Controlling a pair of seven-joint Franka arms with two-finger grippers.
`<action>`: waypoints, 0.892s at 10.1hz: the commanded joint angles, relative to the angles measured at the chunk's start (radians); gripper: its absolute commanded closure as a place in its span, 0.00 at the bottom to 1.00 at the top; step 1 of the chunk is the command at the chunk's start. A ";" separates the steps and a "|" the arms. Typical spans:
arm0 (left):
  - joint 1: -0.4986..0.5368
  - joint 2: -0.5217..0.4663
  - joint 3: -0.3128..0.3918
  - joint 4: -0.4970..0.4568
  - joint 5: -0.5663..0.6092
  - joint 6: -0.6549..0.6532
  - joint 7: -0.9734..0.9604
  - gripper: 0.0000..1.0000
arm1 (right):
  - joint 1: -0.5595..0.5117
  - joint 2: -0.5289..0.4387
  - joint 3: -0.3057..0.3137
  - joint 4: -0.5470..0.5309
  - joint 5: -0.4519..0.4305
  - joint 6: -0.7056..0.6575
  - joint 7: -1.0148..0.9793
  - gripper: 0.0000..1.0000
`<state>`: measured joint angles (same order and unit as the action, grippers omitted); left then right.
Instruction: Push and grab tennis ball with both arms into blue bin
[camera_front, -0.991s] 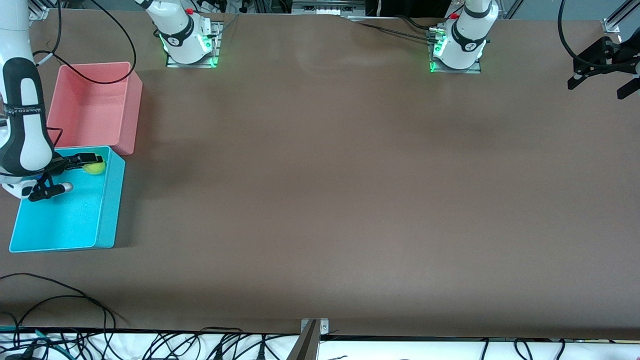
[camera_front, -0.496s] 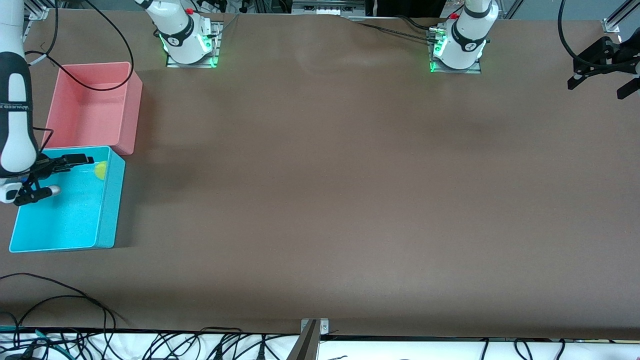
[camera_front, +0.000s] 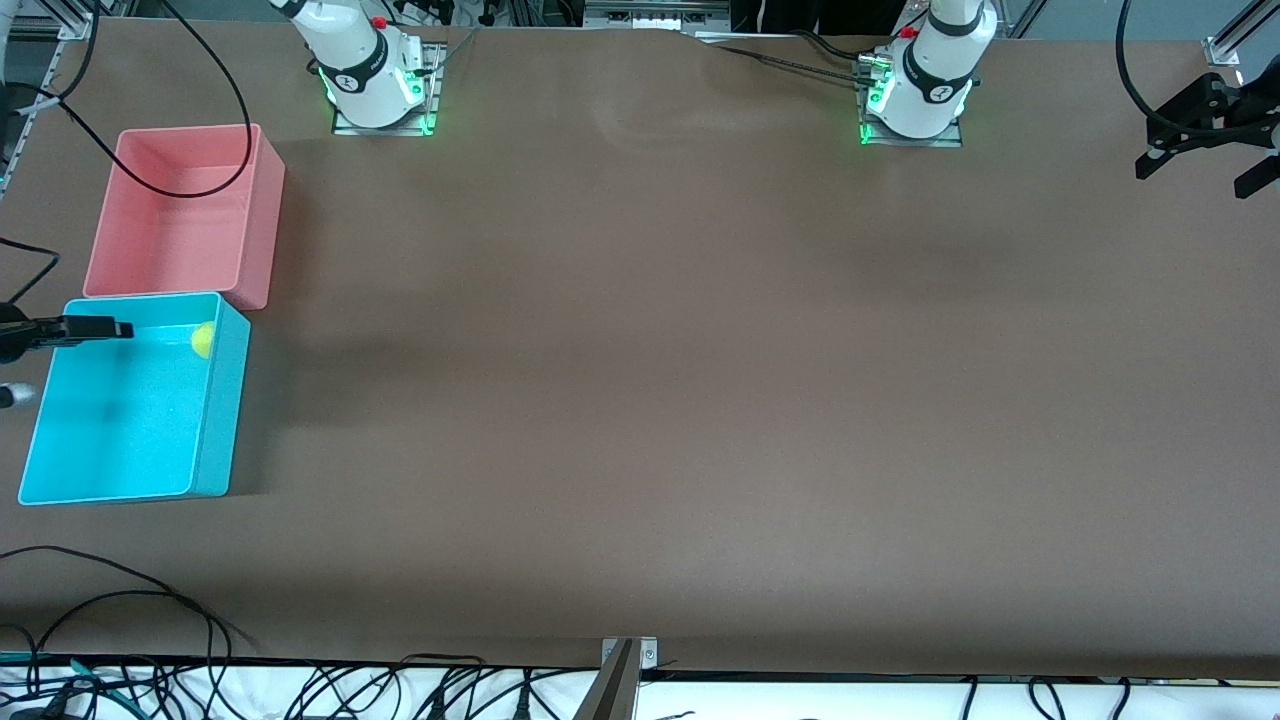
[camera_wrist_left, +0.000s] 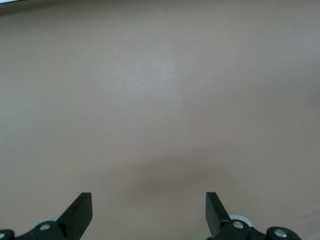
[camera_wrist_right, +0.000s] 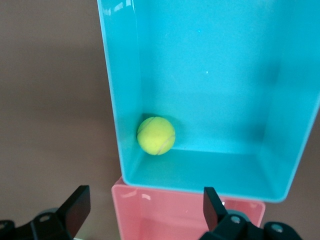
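- Change since a second ago: your right gripper (camera_front: 40, 360) no longer pinches the ball; its fingers have let go and the arm has drawn back toward the table's edge, now over the outer rim of the blue bin.
- Small fuzzy yellow-green tennis ball (camera_front: 203, 340): you will find it resting on the floor of the blue bin, in the corner next to the pink bin, against the wall that faces the open table.
- Rectangular light cyan-blue plastic bin (camera_front: 222, 420): it sits at the right arm's end of the table and holds only the ball.
- Rectangular pink plastic bin (camera_front: 262, 230): touching the blue bin's end wall, farther from the front camera than the blue bin.
- Right gripper, fingers: spread wide, holding nothing.
- Left gripper (camera_front: 1205, 140): well apart from the blue bin, waiting over the left arm's end of the brown table (camera_front: 700, 400); fingers spread wide, nothing between them.
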<state>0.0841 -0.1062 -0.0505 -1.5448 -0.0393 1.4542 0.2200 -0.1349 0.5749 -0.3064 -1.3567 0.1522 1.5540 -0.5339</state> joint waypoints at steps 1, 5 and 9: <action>-0.010 0.014 0.004 0.035 0.004 -0.031 -0.010 0.00 | 0.000 -0.050 0.009 0.143 -0.002 -0.177 0.197 0.00; -0.010 0.014 0.003 0.035 0.004 -0.034 -0.010 0.00 | 0.110 -0.309 0.100 -0.006 -0.066 -0.172 0.483 0.00; -0.010 0.014 -0.017 0.035 0.004 -0.034 -0.014 0.00 | 0.209 -0.559 0.157 -0.297 -0.115 -0.016 0.588 0.00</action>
<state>0.0775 -0.1063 -0.0571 -1.5439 -0.0394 1.4447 0.2200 0.0434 0.1720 -0.1736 -1.4453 0.0685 1.4288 0.0275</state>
